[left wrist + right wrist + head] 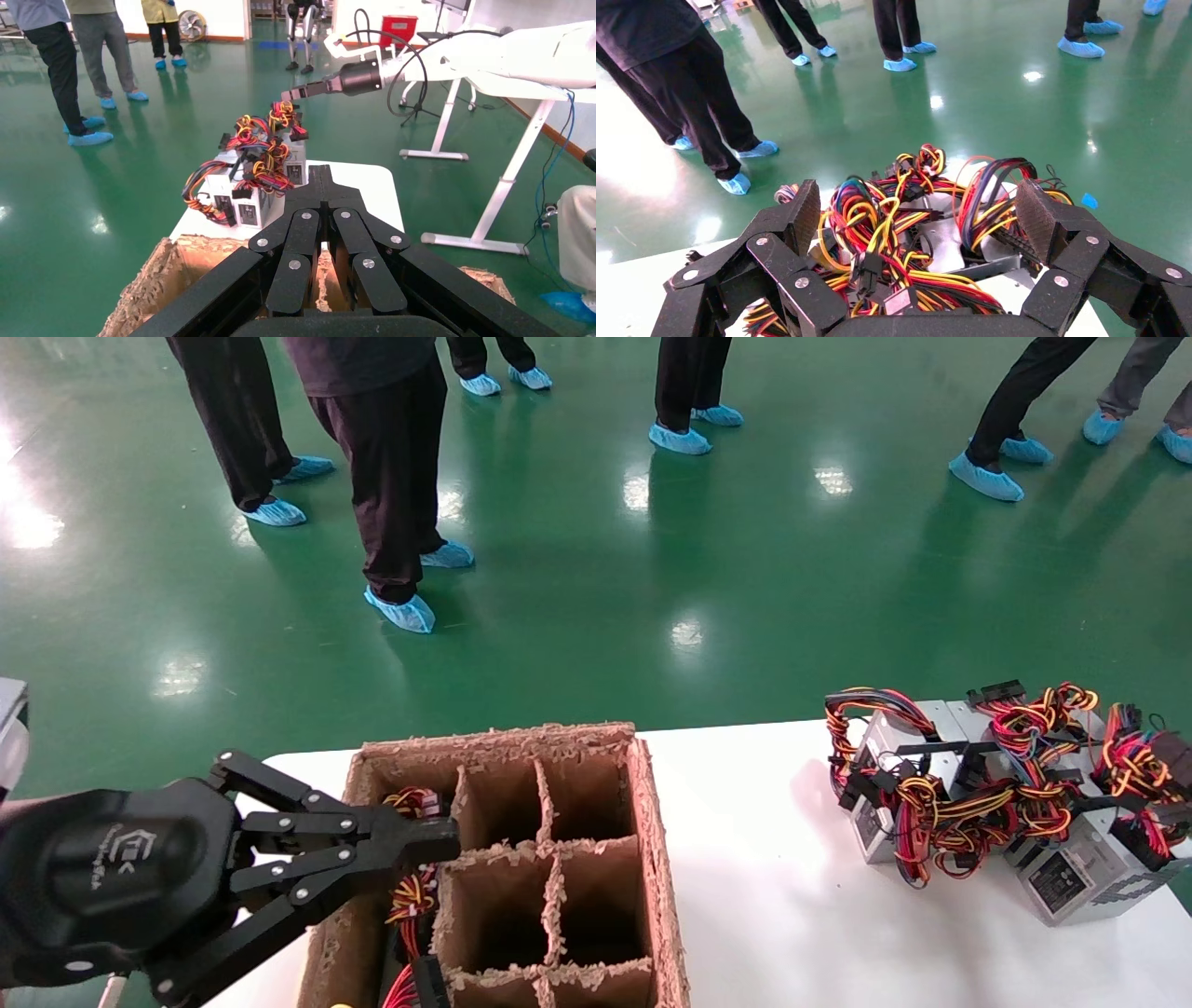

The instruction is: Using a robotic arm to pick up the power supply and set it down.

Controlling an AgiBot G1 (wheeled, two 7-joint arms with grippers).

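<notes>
Several silver-grey power supplies (1071, 873) lie heaped at the table's right end, their red, yellow and black wires (978, 803) tangled together. My right gripper (921, 214) hovers open just above that heap, with the metal cases (940, 242) and wires between and below its spread fingers, holding nothing. It is outside the head view; the left wrist view shows it (299, 92) above the pile (242, 203). My left gripper (433, 845) is shut and empty, over the left side of the cardboard box (652, 822). A wire bundle (414, 896) shows in the box's left cells.
The brown cardboard box (158, 274) is split by dividers into several cells and stands on the white table (764, 896). Bare tabletop lies between box and heap. Several people in blue shoe covers (400, 612) stand on the green floor beyond the table.
</notes>
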